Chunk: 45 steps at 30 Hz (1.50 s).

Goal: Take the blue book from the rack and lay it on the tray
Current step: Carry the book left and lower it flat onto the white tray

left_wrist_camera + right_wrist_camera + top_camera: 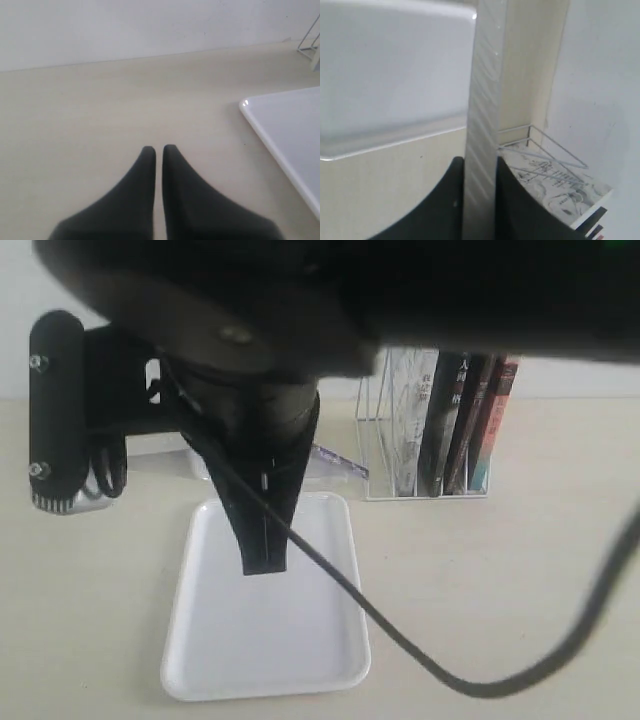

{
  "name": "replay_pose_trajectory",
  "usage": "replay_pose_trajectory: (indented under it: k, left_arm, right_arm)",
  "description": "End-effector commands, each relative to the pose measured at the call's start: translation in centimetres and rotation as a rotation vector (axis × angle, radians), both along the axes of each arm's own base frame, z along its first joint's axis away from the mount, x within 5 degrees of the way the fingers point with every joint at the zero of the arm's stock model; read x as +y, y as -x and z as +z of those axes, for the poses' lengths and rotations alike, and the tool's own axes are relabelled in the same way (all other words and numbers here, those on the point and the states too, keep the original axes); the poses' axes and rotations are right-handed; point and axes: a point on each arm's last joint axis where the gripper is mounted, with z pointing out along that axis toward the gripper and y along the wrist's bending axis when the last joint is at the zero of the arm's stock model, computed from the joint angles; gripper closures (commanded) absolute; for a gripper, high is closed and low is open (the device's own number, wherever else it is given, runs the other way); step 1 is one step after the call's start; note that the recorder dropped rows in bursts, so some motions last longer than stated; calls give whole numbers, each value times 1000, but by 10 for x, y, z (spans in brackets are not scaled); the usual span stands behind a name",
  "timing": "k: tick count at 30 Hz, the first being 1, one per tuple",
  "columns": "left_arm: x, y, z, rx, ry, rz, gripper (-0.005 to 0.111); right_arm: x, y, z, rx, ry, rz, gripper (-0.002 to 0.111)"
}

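Observation:
My right gripper (480,161) is shut on a thin book (487,75). I see the book edge-on as a grey striped strip, so its cover is hidden. It reaches out beside the white tray (395,75), and the white wire rack (545,150) is close to the fingers. My left gripper (159,148) is shut and empty above bare table, left of the tray's corner (246,104). In the exterior view a dark arm (265,530) hangs over the tray (270,640). A bluish strip (335,462) shows between that arm and the rack (372,440); I cannot tell if it is the book.
The rack holds a white-covered book (405,430), black-spined books (440,420) and a red-spined one (500,410). A black cable (420,660) crosses the table to the right of the tray. The wall runs close behind the rack.

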Motion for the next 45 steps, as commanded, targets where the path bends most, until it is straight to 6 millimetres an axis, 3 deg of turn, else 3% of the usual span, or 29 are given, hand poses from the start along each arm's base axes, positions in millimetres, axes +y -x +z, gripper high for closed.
replay_pose_trajectory:
  k: [1, 7, 11, 15, 16, 24, 29, 36, 45]
  left_arm:
    - [0, 0, 3, -22, -1, 1, 102]
    - [0, 0, 3, -22, -1, 1, 102]
    - [0, 0, 3, -22, -1, 1, 102]
    - [0, 0, 3, -22, -1, 1, 102]
    - [0, 0, 3, -22, -1, 1, 102]
    - [0, 0, 3, -22, -1, 1, 102]
    - [0, 0, 3, -22, -1, 1, 102]
    - [0, 0, 3, -22, -1, 1, 102]
    - [0, 0, 3, -22, -1, 1, 102]
  right_arm:
    - [-32, 19, 35, -64, -175, 122, 109]
    - [-70, 47, 38, -171, -354, 362, 109]
    - [-77, 52, 10, -281, -295, 506, 109]
    - [-77, 53, -21, -260, -239, 530, 109]
    - [-77, 49, -33, -236, -211, 484, 109]
    - [-55, 24, -77, -198, -183, 352, 109]
    - [-67, -6, -82, -154, -254, 258, 109]
    - [-71, -23, -82, -116, -361, 300, 109]
    - [-61, -34, -122, -53, -236, 329, 109]
